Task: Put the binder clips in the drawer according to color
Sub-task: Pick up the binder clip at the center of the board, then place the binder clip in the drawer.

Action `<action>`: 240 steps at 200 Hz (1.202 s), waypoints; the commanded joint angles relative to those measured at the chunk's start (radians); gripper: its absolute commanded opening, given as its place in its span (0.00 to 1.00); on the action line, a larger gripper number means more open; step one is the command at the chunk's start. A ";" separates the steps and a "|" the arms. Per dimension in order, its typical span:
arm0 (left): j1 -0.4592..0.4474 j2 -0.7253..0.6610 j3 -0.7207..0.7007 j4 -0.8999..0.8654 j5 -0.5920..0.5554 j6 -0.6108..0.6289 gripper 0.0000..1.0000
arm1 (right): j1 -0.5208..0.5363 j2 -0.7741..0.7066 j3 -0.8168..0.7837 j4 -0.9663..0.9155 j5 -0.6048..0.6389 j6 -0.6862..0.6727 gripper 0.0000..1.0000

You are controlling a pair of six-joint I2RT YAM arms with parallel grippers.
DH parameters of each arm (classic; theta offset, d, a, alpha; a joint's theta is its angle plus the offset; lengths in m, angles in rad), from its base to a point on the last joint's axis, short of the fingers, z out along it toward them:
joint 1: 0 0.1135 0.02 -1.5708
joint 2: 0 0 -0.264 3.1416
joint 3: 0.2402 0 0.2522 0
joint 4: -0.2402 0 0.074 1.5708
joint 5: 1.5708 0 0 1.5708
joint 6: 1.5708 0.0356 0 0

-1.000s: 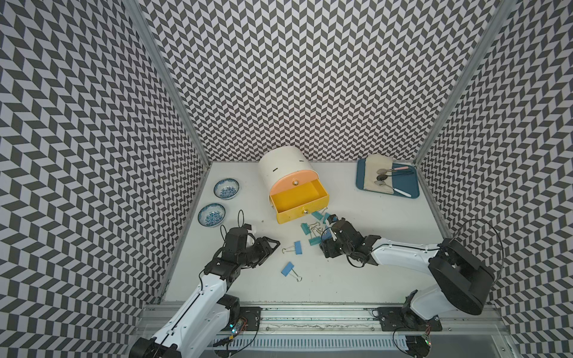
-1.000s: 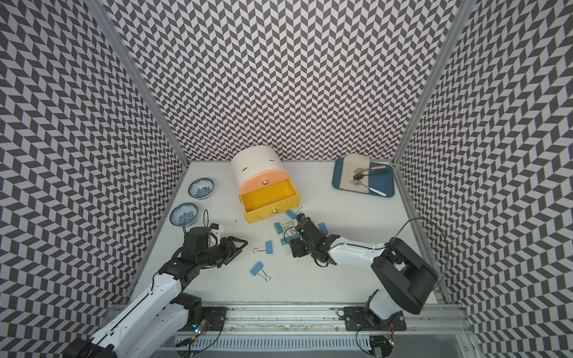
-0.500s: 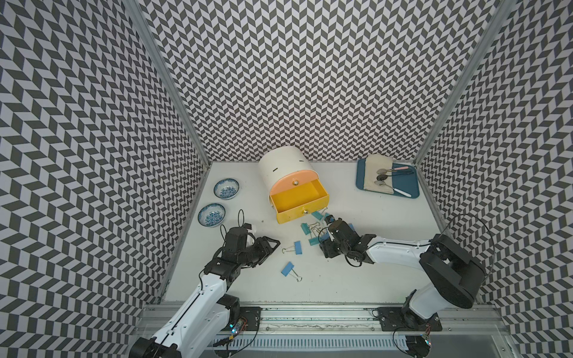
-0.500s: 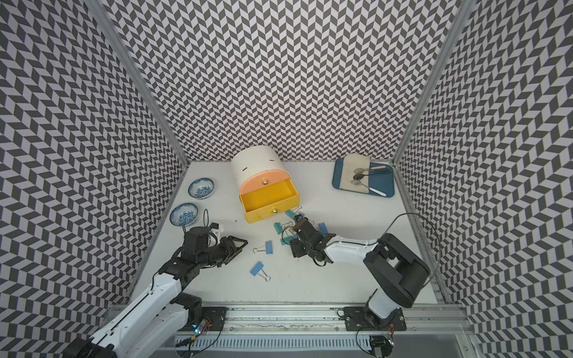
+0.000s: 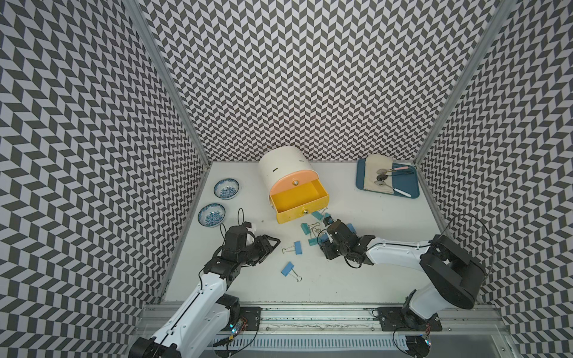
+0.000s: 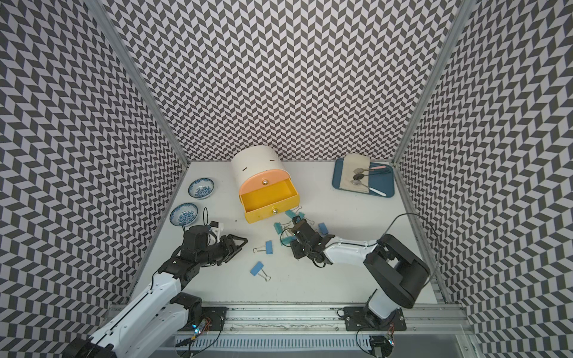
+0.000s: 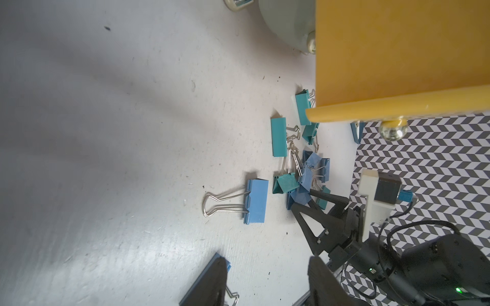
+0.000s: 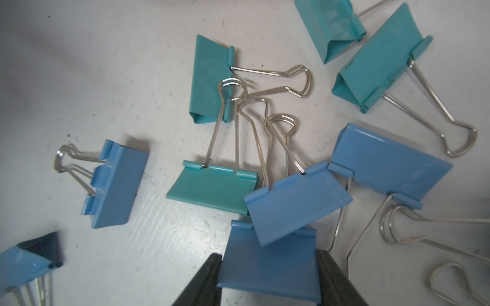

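Counted nine binder clips (image 8: 212, 190) in the right wrist view: five blue, four teal, all with silver wire handles. Found every one lying on the surface (image 5: 356, 279), most heaped around the right hand (image 8: 267, 254) and between it and the drawer cabinet (image 5: 282, 164). Found that hand's fingers (image 8: 204, 286) closing at both ends of one blue clip (image 8: 267, 278), not yet clamped on it where it lay. Noted two more blue ones lying singly: a first lone clip (image 5: 298, 247) just ahead of the left hand (image 7: 267, 261), and a second lone clip (image 5: 287, 268) beside that hand, nearer the front rail (image 5: 310, 313). Found the left hand's fingers apart, bare surface showing between them.

Counted one cream cabinet with three drawer fronts and three metal knobs: pink front (image 5: 290, 187) shut, yellow drawer (image 5: 302, 215) pulled out toward the right hand, grey-green front (image 7: 286, 23) seen in the left wrist view only. Counted two blue-and-white bowls (image 5: 226, 189) beyond the left hand. Counted one blue tray (image 5: 406, 186) well beyond the right hand, carrying one beige cloth (image 5: 376, 164) and three spoons (image 5: 382, 177).

Recorded a white surface, scuffed and speckled with dark flecks. Recorded black-and-white chevron walls (image 5: 310, 77) on three sides, metal posts (image 5: 167, 80) in the two far corners, and the front rail along the near edge.
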 commanded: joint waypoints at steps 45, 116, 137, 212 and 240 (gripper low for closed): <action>-0.002 -0.015 0.094 0.009 -0.011 0.003 0.53 | 0.020 -0.216 -0.078 -0.014 -0.056 0.038 0.51; -0.003 -0.043 0.125 -0.002 -0.019 -0.012 0.53 | 0.020 -0.431 -0.134 -0.076 -0.080 0.097 0.50; -0.003 -0.050 0.138 -0.012 -0.023 -0.013 0.53 | 0.020 -0.487 -0.128 -0.111 -0.065 0.105 0.50; -0.002 -0.025 0.288 -0.075 -0.045 0.033 0.53 | 0.014 -0.596 -0.021 -0.171 0.040 0.118 0.49; -0.003 0.010 0.356 -0.090 -0.042 0.059 0.54 | 0.005 -0.552 0.060 -0.180 0.046 0.091 0.49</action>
